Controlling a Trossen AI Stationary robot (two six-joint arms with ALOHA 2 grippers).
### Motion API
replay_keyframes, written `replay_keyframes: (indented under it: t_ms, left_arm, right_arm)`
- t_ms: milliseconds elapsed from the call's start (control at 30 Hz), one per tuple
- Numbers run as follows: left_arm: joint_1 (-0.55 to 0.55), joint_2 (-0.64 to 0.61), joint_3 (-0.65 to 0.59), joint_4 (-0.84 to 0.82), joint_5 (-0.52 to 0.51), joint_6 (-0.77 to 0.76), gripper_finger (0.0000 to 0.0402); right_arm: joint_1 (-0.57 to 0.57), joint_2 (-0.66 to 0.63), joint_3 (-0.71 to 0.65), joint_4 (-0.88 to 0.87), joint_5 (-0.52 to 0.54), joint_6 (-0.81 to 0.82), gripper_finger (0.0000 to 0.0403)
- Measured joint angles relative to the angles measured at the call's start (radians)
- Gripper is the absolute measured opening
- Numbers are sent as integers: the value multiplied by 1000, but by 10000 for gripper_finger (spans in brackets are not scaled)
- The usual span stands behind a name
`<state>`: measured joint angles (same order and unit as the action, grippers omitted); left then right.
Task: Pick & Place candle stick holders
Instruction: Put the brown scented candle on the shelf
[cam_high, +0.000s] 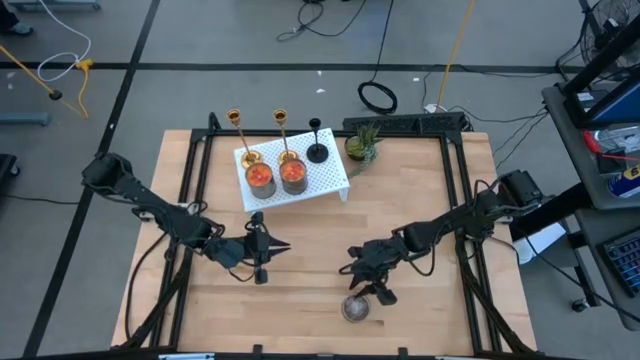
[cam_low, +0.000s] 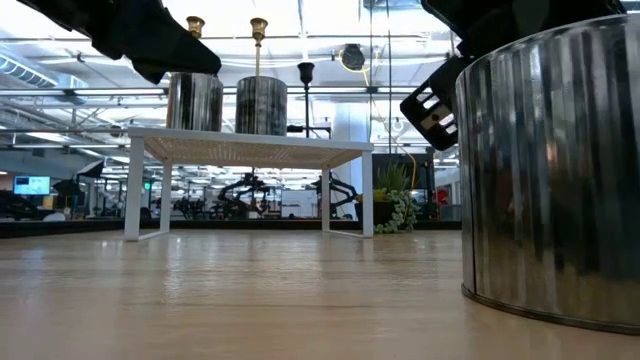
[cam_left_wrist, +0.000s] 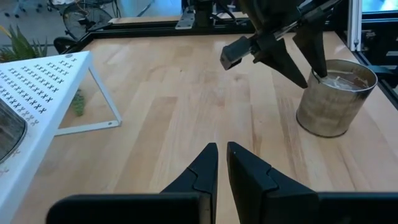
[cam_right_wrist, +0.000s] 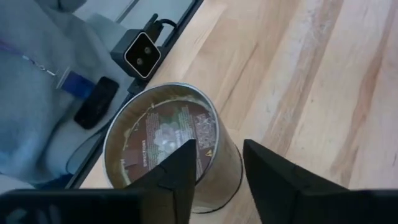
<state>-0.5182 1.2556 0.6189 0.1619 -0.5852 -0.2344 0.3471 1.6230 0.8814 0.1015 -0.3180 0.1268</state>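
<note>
Two gold candle stick holders (cam_high: 240, 135) (cam_high: 283, 133) stand upright by their round bases on the white perforated rack (cam_high: 325, 178), behind two metal tins (cam_high: 259, 176) (cam_high: 293, 174). The shorter black holder (cam_high: 317, 145) stands at the rack's far edge. All three tops show in the low view (cam_low: 195, 22) (cam_low: 259, 27) (cam_low: 306, 70). My left gripper (cam_high: 272, 245) (cam_left_wrist: 222, 158) is shut and empty above bare table. My right gripper (cam_high: 378, 290) (cam_right_wrist: 217, 168) is open at a third metal tin (cam_high: 355, 307) (cam_right_wrist: 168, 143) near the front edge, with one finger (cam_right_wrist: 180, 171) over its opening and one (cam_right_wrist: 270, 177) outside its wall. My right gripper comes at the tin's rim (cam_right_wrist: 214, 134) slanting down from above, its fingers on either side of the tin's wall. I cannot tell whether they touch it. The tin stands upright on the table.
A small potted plant (cam_high: 362, 145) stands right of the rack. A black frame (cam_high: 455, 200) runs along the table's sides. A small camera (cam_right_wrist: 142, 55) sits at the table's near edge. Bare wood lies between the rack and the front tin.
</note>
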Motion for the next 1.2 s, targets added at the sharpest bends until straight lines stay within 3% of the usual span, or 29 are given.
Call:
replay_keyframes:
  t_ms: [267, 533, 700, 933, 1067, 1200]
  left_arm:
    - [0, 0, 0, 0, 0, -1, 40]
    - [0, 0, 0, -1, 0, -5, 40]
    - [0, 0, 0, -1, 1, -5, 40]
    - [0, 0, 0, 0, 1, -7, 40]
    - [0, 0, 1, -1, 1, -7, 40]
    - [0, 0, 1, -2, 2, -12, 40]
  right_arm:
    - [-1, -3, 1, -67, 1, -30, 61]
    - [0, -44, -11, -304, 35, -14, 49]
    - [-2, -64, -4, -338, 115, -20, 47]
    - [-7, -67, -5, -319, 116, -61, 5]
    - [-13, -104, -2, -305, 116, -64, 13]
    - [-14, -161, -4, -336, 124, -58, 50]
